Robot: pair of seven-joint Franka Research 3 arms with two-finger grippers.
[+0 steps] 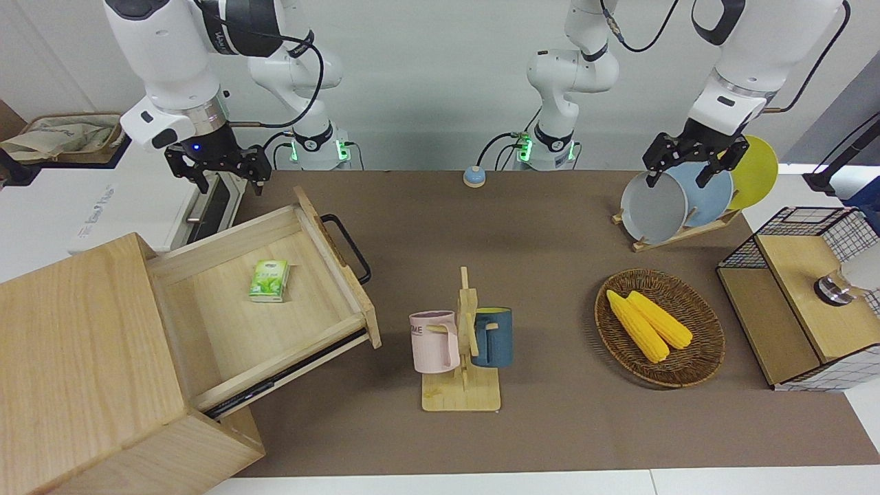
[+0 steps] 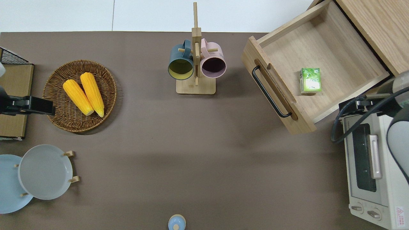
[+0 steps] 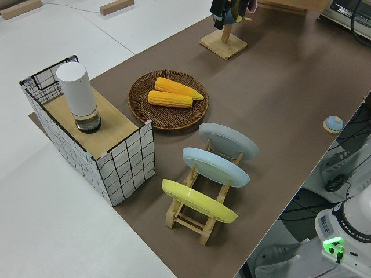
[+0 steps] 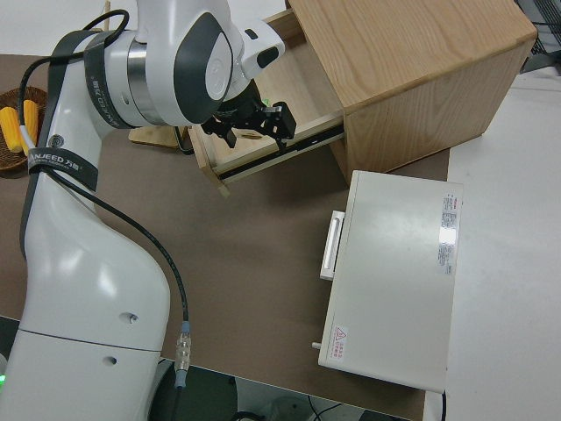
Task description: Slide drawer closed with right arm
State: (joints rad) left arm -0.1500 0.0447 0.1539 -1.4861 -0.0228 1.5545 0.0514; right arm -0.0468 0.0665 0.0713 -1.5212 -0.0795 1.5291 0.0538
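Note:
The drawer [image 1: 275, 323] stands pulled far out of the pale-wood cabinet [image 1: 75, 344] at the right arm's end of the table. Its black loop handle [image 1: 349, 249] faces the table's middle. A small green carton [image 1: 269, 280] lies inside. In the overhead view the drawer [image 2: 319, 48] and handle [image 2: 268, 92] show too. My right gripper [image 1: 232, 182], with the blue wrist light, is open and empty in the air. It hangs over the gap between the drawer's side and the white oven [image 2: 370, 159], as the right side view [image 4: 250, 132] shows. The left arm is parked, its gripper [image 1: 680, 180] open.
A mug tree [image 1: 462, 344] with a pink and a blue mug stands mid-table, near the drawer's front. A wicker basket [image 1: 701, 357] holds two corn cobs. A plate rack [image 1: 687, 199], a wire-mesh box [image 1: 804, 302] and a small blue bell [image 1: 474, 177] are also there.

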